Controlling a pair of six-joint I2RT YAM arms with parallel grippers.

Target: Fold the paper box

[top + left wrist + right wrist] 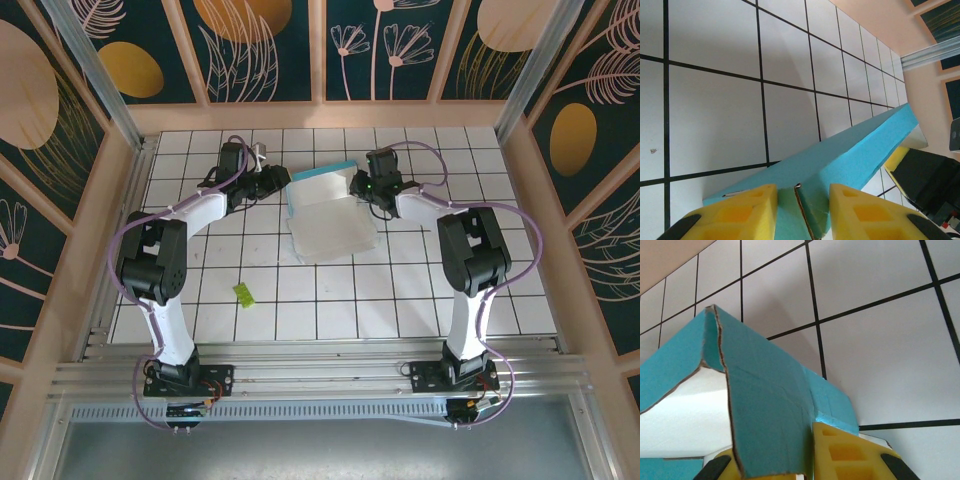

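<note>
On the tiled table (400, 300), paper box (325, 205) partly raised, left gripper (272, 180) and right gripper (360, 185) each clamped on one end

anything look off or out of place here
A small yellow-green scrap lies loose on the tiles, well apart from the paper box. The box's card edge looks ragged in the right wrist view.

Overhead rear view; both wrist views tight on the paper box (855, 155)

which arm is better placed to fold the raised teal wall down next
Left, likely: the left tool grips the paper box at the long wall's corner; the right tool pinches just an end flap.
</note>
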